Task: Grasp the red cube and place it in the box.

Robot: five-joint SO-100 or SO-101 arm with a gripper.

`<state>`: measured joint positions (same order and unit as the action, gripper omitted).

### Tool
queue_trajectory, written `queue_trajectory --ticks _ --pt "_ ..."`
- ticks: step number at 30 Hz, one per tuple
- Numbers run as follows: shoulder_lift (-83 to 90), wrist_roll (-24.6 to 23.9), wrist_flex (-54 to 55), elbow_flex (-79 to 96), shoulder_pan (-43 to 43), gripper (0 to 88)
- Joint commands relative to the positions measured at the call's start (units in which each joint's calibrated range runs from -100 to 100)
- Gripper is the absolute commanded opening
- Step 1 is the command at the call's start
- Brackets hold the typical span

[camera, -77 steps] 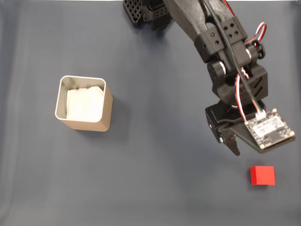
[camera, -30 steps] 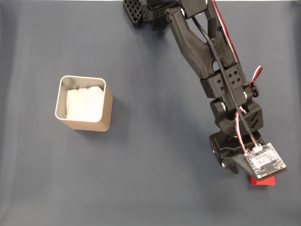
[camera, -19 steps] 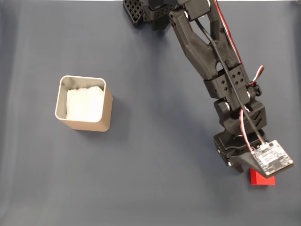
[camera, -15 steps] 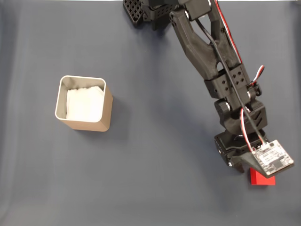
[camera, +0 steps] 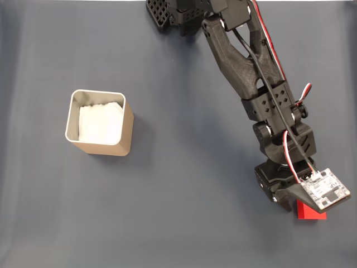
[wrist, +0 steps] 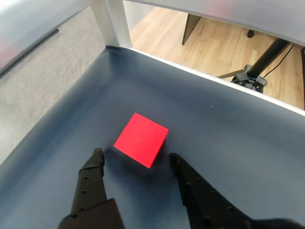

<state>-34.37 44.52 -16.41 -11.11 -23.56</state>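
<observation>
The red cube (wrist: 141,140) lies on the dark blue mat, just ahead of my gripper (wrist: 135,156), whose two black fingers stand apart on either side of its near corner without touching it. In the fixed view the cube (camera: 310,213) peeks out at the lower right, mostly covered by the wrist camera board and the gripper (camera: 295,206) above it. The box (camera: 100,123), tan with a silvery rim and white lining, stands far off at the left.
The black arm reaches down from its base (camera: 178,14) at the top of the fixed view. In the wrist view the mat's edge (wrist: 205,74) lies beyond the cube, with wooden floor and a tripod foot (wrist: 250,78) past it.
The arm has reached down and right from above the cube, lowering the open gripper until its fingers flank the cube. Over the last half second it only settled slightly lower.
</observation>
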Motion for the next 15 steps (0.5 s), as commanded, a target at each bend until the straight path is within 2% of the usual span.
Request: queue_trajectory --ticks 1,15 --pt "0.8 -0.2 1.4 -2.8 0.4 34.6" --pt "0.8 -0.9 4.7 -2.7 -0.6 33.1"
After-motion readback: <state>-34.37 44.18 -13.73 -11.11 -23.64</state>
